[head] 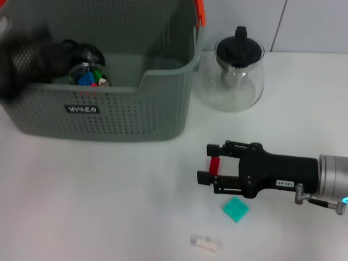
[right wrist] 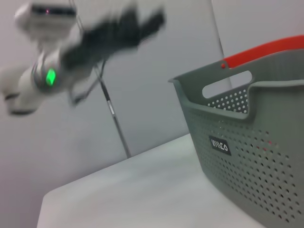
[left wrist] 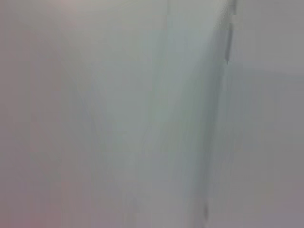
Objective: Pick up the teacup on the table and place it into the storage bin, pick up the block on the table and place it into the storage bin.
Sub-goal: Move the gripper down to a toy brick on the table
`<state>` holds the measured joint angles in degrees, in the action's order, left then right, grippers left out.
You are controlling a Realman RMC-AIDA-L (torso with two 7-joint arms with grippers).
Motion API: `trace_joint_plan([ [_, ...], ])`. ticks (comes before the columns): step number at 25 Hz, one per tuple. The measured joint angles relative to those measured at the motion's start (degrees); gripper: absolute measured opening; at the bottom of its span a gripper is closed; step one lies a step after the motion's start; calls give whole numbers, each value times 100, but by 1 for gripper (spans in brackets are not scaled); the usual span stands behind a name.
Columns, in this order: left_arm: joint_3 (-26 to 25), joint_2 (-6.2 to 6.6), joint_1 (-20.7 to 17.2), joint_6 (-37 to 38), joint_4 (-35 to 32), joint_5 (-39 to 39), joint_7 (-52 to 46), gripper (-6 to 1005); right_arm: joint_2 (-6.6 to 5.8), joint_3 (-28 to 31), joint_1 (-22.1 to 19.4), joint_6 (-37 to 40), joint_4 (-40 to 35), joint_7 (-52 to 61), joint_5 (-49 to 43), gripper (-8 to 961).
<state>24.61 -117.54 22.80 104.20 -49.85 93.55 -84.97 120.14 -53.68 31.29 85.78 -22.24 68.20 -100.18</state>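
Just beside the right gripper, jaws wide, lies the block.

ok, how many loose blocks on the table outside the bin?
3: a green block just near-side of the right gripper, a small white block nearer the table's front edge, and a red block seen between the right gripper's fingers. Others may be hidden.

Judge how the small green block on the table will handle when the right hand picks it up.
The small green block looks flat-faced and solid, so it probably stays stiff and won't roll. It seems light. Lying flat and low on the smooth white table, it may slide if nudged by the right hand.
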Motion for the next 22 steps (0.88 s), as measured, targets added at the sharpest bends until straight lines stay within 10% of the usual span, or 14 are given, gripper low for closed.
trace_joint_plan([
  [8, 659, -651, -1154, 195, 586, 1504, 3121, 594, 0, 17, 25, -1, 0, 0, -1, 790],
  [22, 1715, -689, -235, -1453, 2821, 2516, 4394, 409, 0, 17, 11, -16, 0, 0, -2, 790],
])
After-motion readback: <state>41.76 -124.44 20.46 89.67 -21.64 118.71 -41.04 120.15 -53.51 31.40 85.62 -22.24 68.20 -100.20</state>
